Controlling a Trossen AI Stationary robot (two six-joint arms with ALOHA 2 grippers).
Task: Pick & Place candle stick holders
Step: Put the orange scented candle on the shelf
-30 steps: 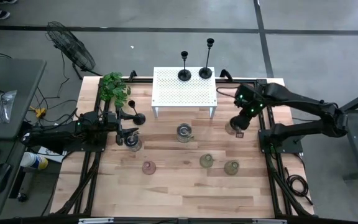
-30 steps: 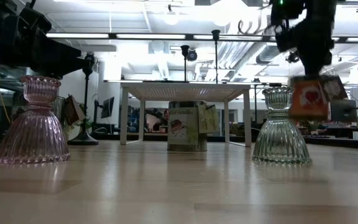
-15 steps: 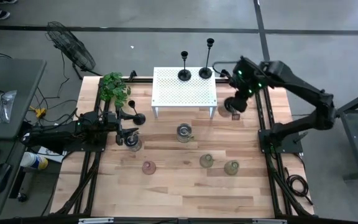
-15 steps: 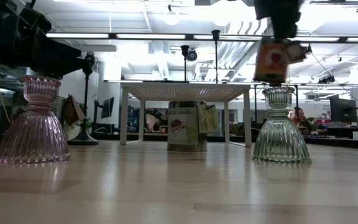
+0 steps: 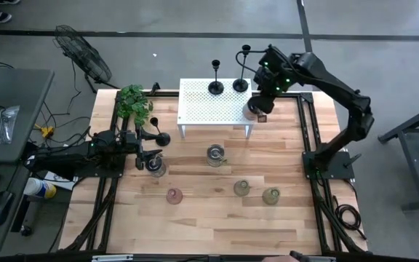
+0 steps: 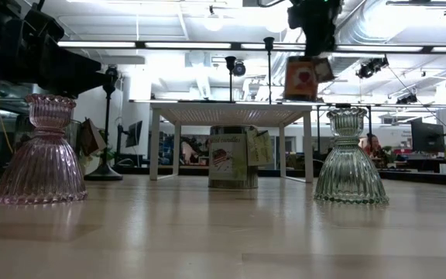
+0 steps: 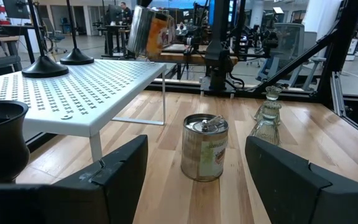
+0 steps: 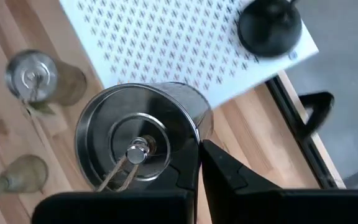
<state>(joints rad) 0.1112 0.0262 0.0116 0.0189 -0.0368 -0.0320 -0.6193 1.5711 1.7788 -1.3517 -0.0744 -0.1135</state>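
My right gripper (image 5: 262, 100) is shut on a metal tin (image 5: 254, 110) with a heart label (image 6: 301, 78), which hangs in the air over the right end of the white shelf (image 5: 209, 109). Two black candlesticks (image 5: 216, 87) (image 5: 240, 85) stand on the shelf's far side, and a third (image 5: 160, 138) stands on the table by the left arm. My left gripper (image 7: 194, 180) waits open and level at the table's left. Glass holders stand on their bases: clear (image 5: 156, 169), pinkish (image 5: 174, 195), greenish (image 5: 241, 188) (image 5: 270, 196). My right gripper holds the tin by the rim of its top (image 8: 188, 155), on one side. One finger (image 8: 182, 177) lies over the lid's edge and the other (image 8: 225, 171) outside the wall. The fingers slant down from above. The tin hangs tilted, clear of shelf and table.
A second tin (image 5: 214, 153) stands mid-table, in front of the shelf. A leafy plant (image 5: 134, 102) in a dark pot (image 7: 2, 140) sits at the far left. Bare wood lies along the table's near edge.
My right gripper has risen and gone toward the far left, from the table's right side to above the shelf's right end. It stays shut, and the tin has travelled with it, hanging higher than before.
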